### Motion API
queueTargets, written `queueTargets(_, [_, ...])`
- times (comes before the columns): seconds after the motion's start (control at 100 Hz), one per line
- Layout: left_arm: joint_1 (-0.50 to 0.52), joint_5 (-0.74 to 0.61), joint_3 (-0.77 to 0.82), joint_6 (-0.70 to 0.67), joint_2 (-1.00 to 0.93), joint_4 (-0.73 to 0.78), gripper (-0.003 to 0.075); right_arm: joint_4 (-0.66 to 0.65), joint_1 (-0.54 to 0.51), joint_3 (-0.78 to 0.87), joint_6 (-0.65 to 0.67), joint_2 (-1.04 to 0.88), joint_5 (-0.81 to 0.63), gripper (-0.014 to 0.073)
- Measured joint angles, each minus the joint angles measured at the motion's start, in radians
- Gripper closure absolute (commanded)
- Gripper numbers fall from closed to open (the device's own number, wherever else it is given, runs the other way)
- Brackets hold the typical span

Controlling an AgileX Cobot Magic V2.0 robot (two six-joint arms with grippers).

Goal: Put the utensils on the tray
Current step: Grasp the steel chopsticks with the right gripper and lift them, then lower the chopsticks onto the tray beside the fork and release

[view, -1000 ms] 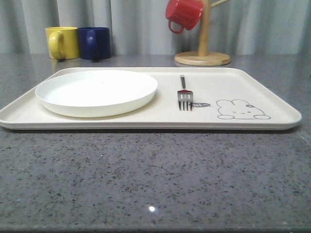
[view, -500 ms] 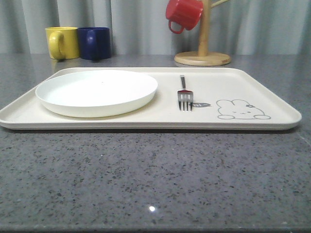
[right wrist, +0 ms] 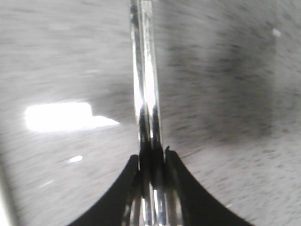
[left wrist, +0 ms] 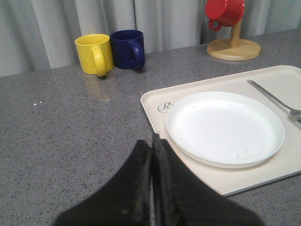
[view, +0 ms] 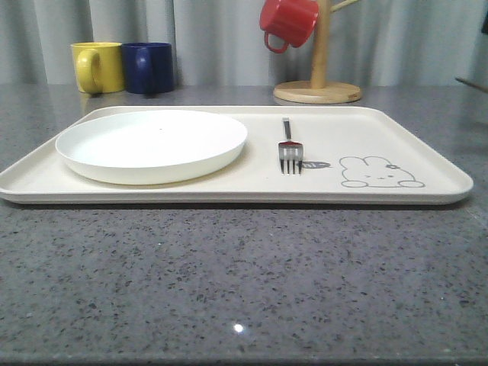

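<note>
While my right gripper (right wrist: 151,157) sits clamped on the chopsticks (right wrist: 145,84), their long axis running straight out from the jaws, I judge the tray (view: 427,156) off to its left; my left gripper (left wrist: 151,155), jaws together, idles beside the plate (left wrist: 225,127).

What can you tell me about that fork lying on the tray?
The silver metal fork lies flat on the large cream rectangular tray, between the round shallow white plate and the grey rabbit drawing. Its tines point toward the front camera and its slim handle runs toward the far edge. The tines look shiny and reflective. It touches only the tray; a clear gap separates it from the plate, and no fingers are near it.
</note>
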Motion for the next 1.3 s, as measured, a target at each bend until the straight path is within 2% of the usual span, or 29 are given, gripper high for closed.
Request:
queueTargets(0.27, [0.0,0.0,0.0,0.0,0.0,0.0,0.0739,0.082,0.201,0.0,0.054,-0.043,-0.017,0.0662])
queueTargets(0.57, [0.0,0.0,0.0,0.0,0.0,0.0,0.0739,0.098,0.37,0.0,0.276,0.034,-0.1,0.0662])
queueTargets(0.77, [0.0,0.0,0.0,0.0,0.0,0.0,0.0739,0.104,0.397,0.0,0.399,0.097,-0.138,0.0662])
queueTargets(1.05, [0.0,0.0,0.0,0.0,0.0,0.0,0.0739,0.104,0.397,0.0,0.423,0.124,-0.138,0.0655])
queueTargets(1.14, [0.0,0.0,0.0,0.0,0.0,0.0,0.0739,0.104,0.397,0.0,0.425,0.124,-0.138,0.0586])
queueTargets(1.3, [0.0,0.0,0.0,0.0,0.0,0.0,0.0739,0.104,0.397,0.0,0.425,0.124,-0.138,0.0306])
